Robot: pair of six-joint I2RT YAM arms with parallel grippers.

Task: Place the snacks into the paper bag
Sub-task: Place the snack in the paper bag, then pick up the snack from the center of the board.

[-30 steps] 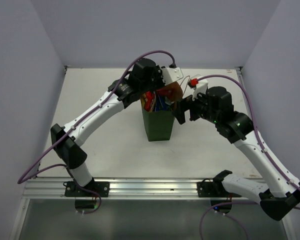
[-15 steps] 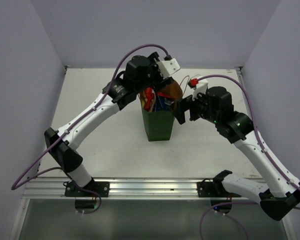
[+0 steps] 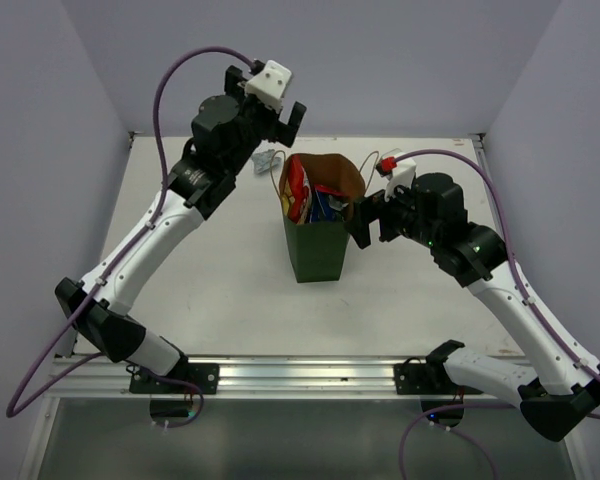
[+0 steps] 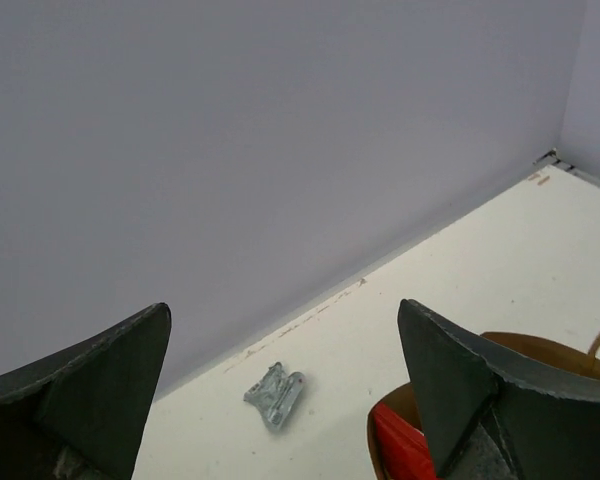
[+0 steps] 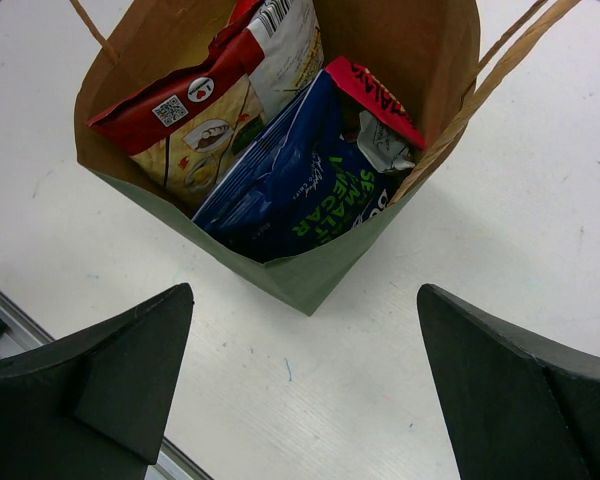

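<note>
Left fingers (image 4: 460,390) are spread wide with nothing between them, high above the counter (image 3: 200,280), up and left of the bag's mouth. Right fingers (image 5: 110,380) gape too, empty, poised at the right of the paper bag (image 3: 318,250). That bag stands upright mid-counter, mouth to the ceiling, long axis vertical. The chip bag (image 5: 210,100) and a blue packet (image 5: 290,190) stand on end inside. One silver-grey packet (image 4: 275,393) lies flat near the back wall (image 4: 230,150), apart from the bag, its long axis too small to judge. Fetching it looks like the step now: the left arm must drop, straddle it and close.
</note>
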